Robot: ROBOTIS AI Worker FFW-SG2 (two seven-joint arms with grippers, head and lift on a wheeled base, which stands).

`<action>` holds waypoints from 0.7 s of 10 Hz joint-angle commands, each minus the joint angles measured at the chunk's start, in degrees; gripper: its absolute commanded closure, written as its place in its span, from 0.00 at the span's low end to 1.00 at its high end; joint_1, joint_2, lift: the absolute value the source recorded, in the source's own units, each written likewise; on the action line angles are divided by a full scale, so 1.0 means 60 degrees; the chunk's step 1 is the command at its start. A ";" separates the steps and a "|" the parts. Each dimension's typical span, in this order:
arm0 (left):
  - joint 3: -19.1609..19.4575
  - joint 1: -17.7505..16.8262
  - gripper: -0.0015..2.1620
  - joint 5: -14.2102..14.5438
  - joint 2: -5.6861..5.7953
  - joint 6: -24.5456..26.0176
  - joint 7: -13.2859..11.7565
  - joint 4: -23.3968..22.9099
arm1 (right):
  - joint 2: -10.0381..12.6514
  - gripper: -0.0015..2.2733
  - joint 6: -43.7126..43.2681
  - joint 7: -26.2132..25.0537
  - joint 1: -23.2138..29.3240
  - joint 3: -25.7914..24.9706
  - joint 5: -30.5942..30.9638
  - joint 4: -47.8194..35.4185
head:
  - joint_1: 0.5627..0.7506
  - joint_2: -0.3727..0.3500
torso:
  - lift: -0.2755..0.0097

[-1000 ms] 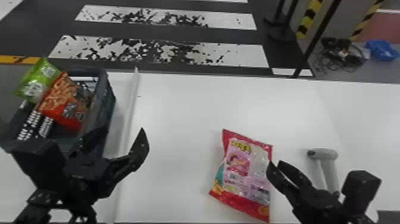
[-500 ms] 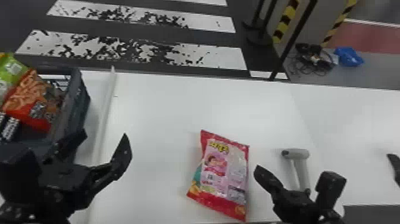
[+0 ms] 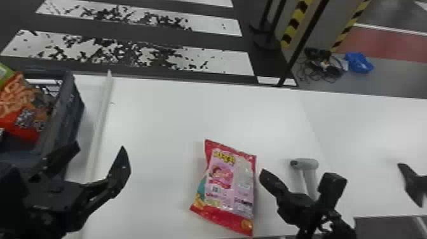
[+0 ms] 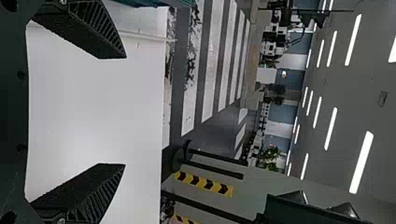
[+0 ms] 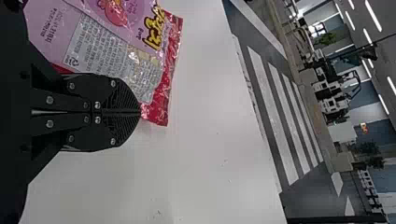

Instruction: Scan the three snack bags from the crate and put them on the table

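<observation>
Black fingers stand wide apart on the left gripper, which hangs beside the near end of the crate. The right gripper has its two fingers pressed together, tips just beside the bag's right edge; whether they touch it I can't tell.

The red and pink snack bag lies flat on the white table, label side up. Bulging yellow lettering runs near its far end, above a small cartoon figure. Beside that, a pale panel carries rows of fine black print, with a recycling mark in its corner, and a small dark square code sits lower down.

To the bag's right is a grey T-shaped object. Over on the left, a long white strip runs alongside the dark grey crate. In the crate leans an orange-red bag with a speckled black-and-white patch, a green bag next to it.

Past the table, tangled black cables lie on the floor by a crumpled blue bundle, near yellow-and-black striped tape.
</observation>
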 commanded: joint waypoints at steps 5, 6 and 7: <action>-0.0016 0.0005 0.02 0.0060 -0.0025 -0.0103 -0.0007 0.0046 | 0.0001 0.99 -0.0137 -0.0059 -0.0814 0.0520 0.0495 0.0736 | 0.70 0.26 | 0.64; 0.0013 0.0034 0.02 0.0089 -0.0025 -0.0162 -0.0021 0.0061 | 0.0001 0.99 -0.0137 -0.0118 -0.0902 0.0637 0.0495 0.0736 | 0.70 0.27 | 0.64; 0.0042 0.0107 0.02 0.0104 -0.0025 -0.0249 -0.0051 0.0075 | 0.0001 0.99 -0.0137 -0.0176 -0.0961 0.0740 0.0568 0.0750 | 0.70 0.28 | 0.64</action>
